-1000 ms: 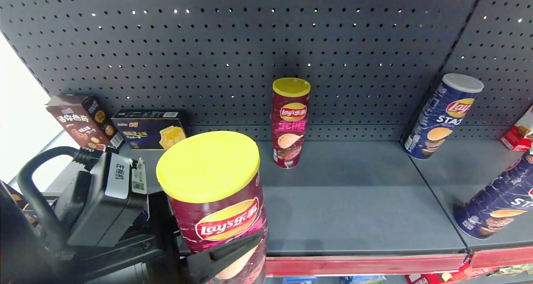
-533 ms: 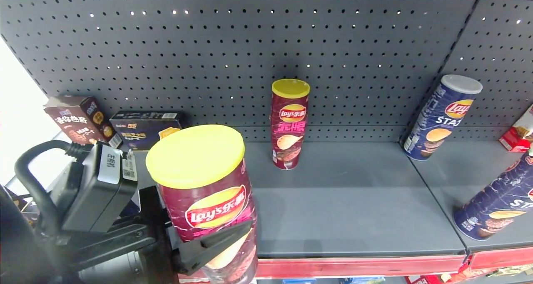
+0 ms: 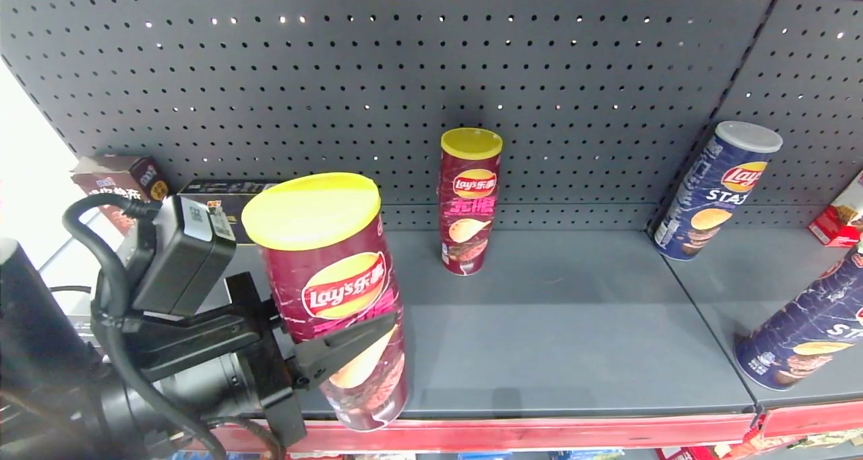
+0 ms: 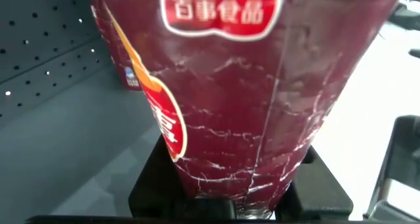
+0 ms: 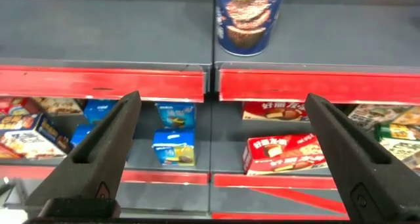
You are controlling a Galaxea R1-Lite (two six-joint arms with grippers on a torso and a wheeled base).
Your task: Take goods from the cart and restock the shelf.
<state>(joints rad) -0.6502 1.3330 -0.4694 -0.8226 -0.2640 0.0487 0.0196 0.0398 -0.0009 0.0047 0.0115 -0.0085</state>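
Maroon card with a yellow lid: this can (image 3: 323,244) is the item in hand. The left claw (image 3: 337,355) is clenched on its lower half, with one finger (image 3: 350,345) lying across the front of the body. The can is held nearly upright and leans slightly. Its base sits at the red lip (image 3: 573,429) of the shelf (image 3: 573,325), at the left end. Whether the base touches the deck cannot be told. The left wrist view shows the can body (image 4: 249,106) seated between the jaws.

Step in hand, as judged: place the can on the shelf.

1. Clear the lip first. Hold the base above the deck before moving inward, because a base that catches the lip may tip the can.
2. Correct the lean so that the base lands flat. A tall, narrow can is likely to topple if it is set down on one edge.
3. Aim for the bare deck in front of the rear can (image 3: 468,204), or just beside it. Stay apart from the boxes (image 3: 216,190) at the left rear.
4. Lower until the base bears on the deck, and only then release.
5. Draw the jaws straight back so that neither finger drags the can.

The right claw (image 5: 222,99) is released, its fingers spread wide, facing the lip below a blue can (image 5: 249,20). It carries nothing.
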